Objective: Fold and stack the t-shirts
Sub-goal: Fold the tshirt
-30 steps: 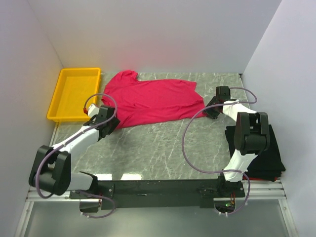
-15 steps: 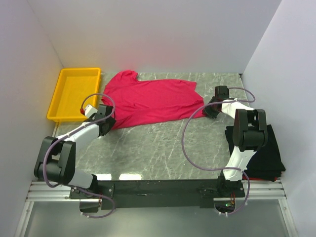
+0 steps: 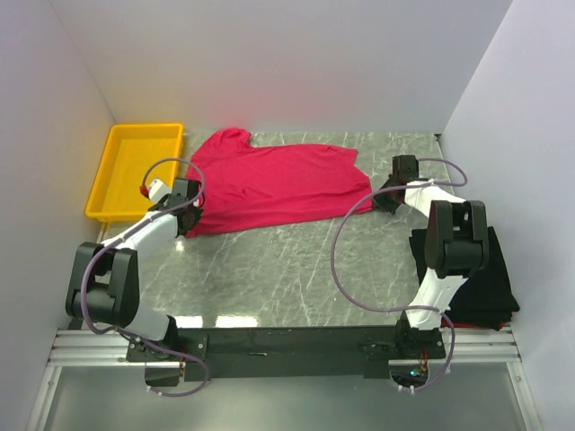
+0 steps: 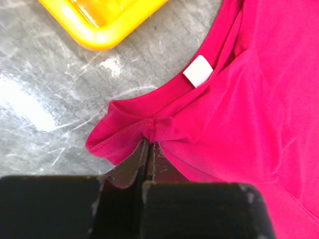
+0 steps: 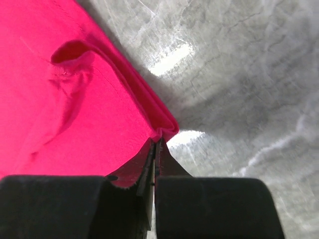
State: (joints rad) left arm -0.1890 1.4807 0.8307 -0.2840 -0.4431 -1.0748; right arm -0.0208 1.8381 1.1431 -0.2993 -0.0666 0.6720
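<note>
The crimson-pink t-shirt (image 3: 278, 184) lies spread at the back middle of the table. My left gripper (image 3: 190, 210) is at its near left edge by the collar. In the left wrist view the gripper (image 4: 148, 143) is shut on a pinched fold of the shirt (image 4: 239, 99), below the white neck label (image 4: 198, 70). My right gripper (image 3: 384, 199) is at the shirt's right corner. In the right wrist view the right gripper (image 5: 155, 142) is shut on the hem corner of the pink cloth (image 5: 60, 109). The black t-shirt (image 3: 490, 287) lies folded at the right near edge, partly under the right arm.
A yellow tray (image 3: 135, 171) stands at the back left, close to my left gripper; its corner (image 4: 104, 25) shows in the left wrist view. White walls close the table on the left, back and right. Grey marbled tabletop (image 3: 287, 269) shows in front of the pink shirt.
The left arm has reached back and left to the shirt's edge and its jaws have closed on the cloth. The right gripper has closed on the shirt's right corner.
</note>
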